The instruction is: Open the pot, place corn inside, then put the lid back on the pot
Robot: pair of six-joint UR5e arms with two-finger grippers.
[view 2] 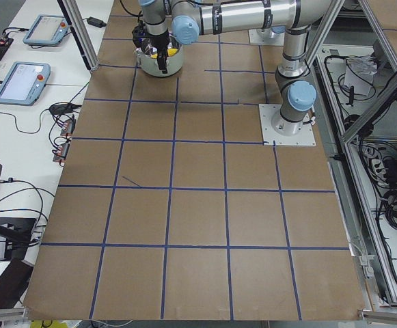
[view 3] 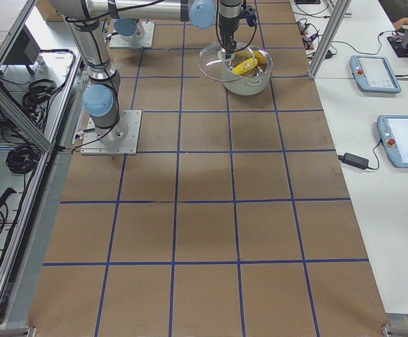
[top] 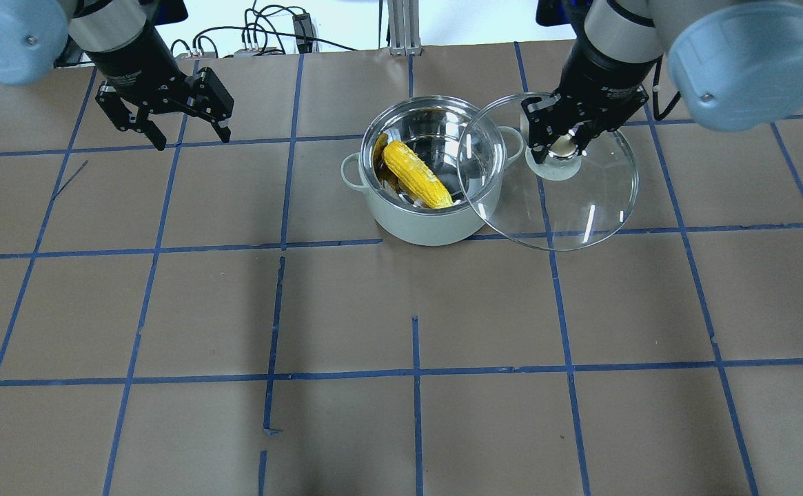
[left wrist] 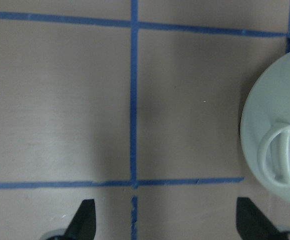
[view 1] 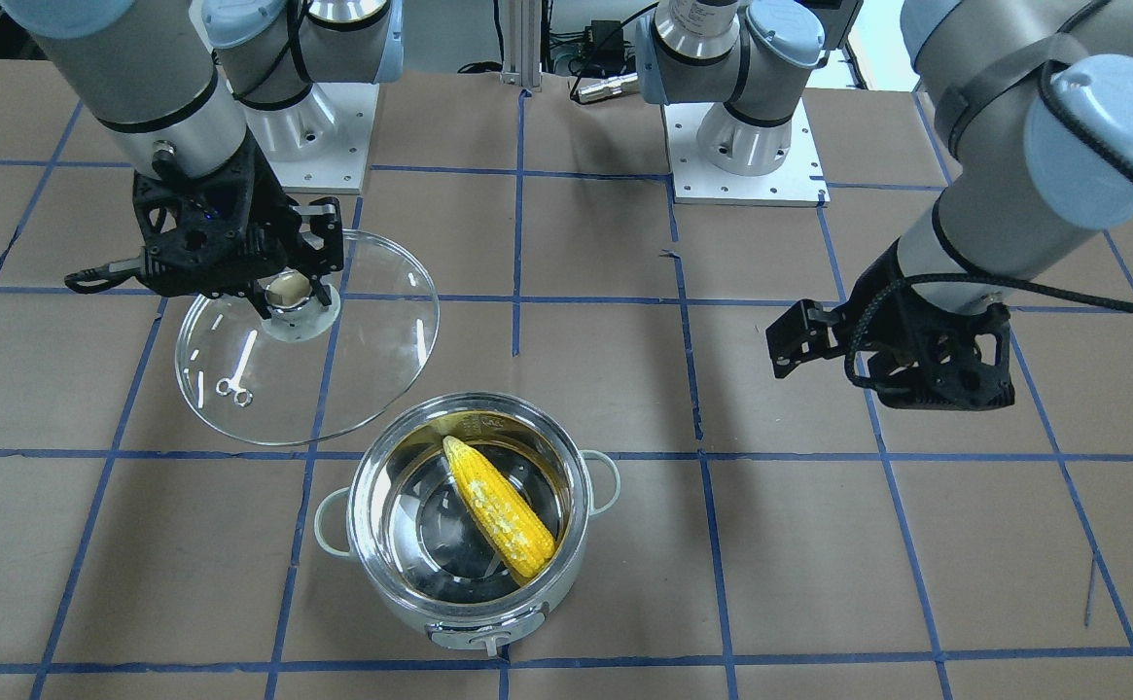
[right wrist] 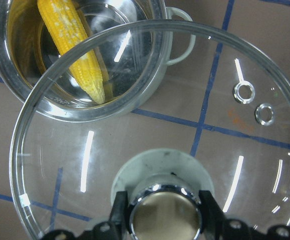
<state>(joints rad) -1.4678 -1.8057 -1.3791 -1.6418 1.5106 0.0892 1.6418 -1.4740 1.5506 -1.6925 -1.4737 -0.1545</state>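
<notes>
Glass lid clamped by its shiny metal knob in the right gripper, fingers closed tight on either side. Held just beside the pot, edge overlapping the pot's rim in the overhead view. Yellow corn lying slantwise inside the open pot, against the steel wall. Left gripper spread wide, holding nothing, well apart from the pot, above the brown papered table.

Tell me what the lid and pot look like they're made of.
Lid: apparently clear glass; blue tape lines show through it. Pot: mirror-shiny inside, likely steel, reflecting the corn; outside a matte pale green coating, perhaps enamel or paint.
</notes>
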